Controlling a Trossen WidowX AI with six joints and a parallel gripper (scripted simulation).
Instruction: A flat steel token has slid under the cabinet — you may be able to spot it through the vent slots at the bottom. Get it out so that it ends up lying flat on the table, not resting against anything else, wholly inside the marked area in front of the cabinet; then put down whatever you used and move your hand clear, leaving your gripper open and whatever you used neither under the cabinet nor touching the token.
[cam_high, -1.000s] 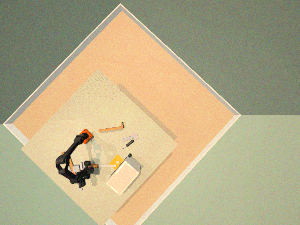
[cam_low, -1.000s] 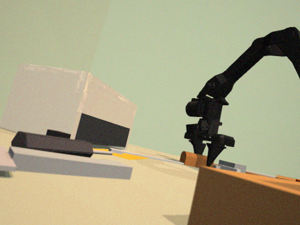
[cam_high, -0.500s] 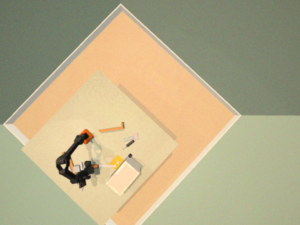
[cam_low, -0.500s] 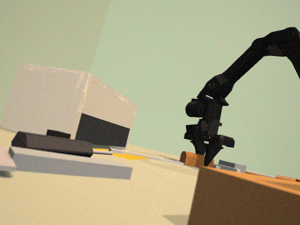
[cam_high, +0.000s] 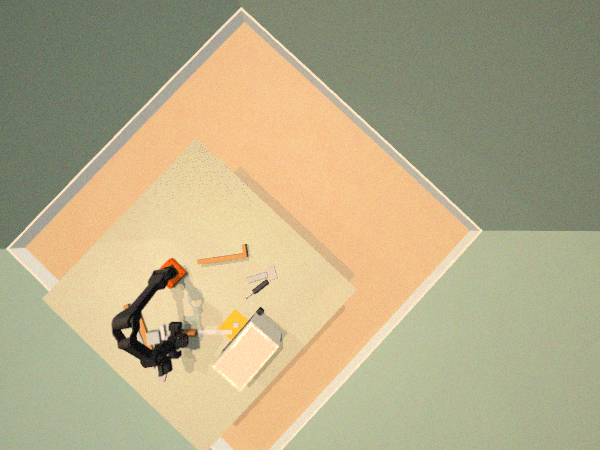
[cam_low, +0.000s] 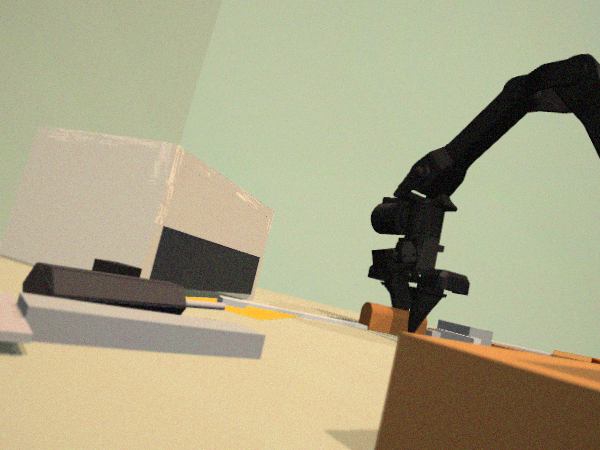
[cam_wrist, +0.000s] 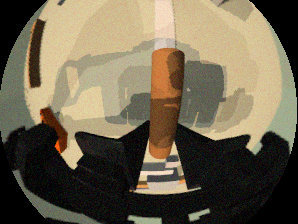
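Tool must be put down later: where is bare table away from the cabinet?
Bare table lies beyond the L-shaped orange bar, toward the far corner. It is crowded where the gripper holds the orange-handled stick near the yellow marked area and cabinet.

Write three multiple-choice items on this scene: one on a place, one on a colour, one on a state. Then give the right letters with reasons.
1. Where does the long tool's pale blade point?
A. toward the yellow marked area by the cabinet
B. toward the L-shaped orange bar
C. away from the cabinet

2. What colour is the handle of the tool at the end effector?
A. blue
B. orange-brown
C. green

3. What is the end effector's state?
A. wide open, holding nothing
B. shut on nothing
C. shut on the tool's handle

Answers: 1 A, the blade runs from the end effector to the marked area in front of the cabinet. 2 B, the handle shows orange-brown in the wrist view. 3 C, the fingers stand either side of the handle in the exterior view.
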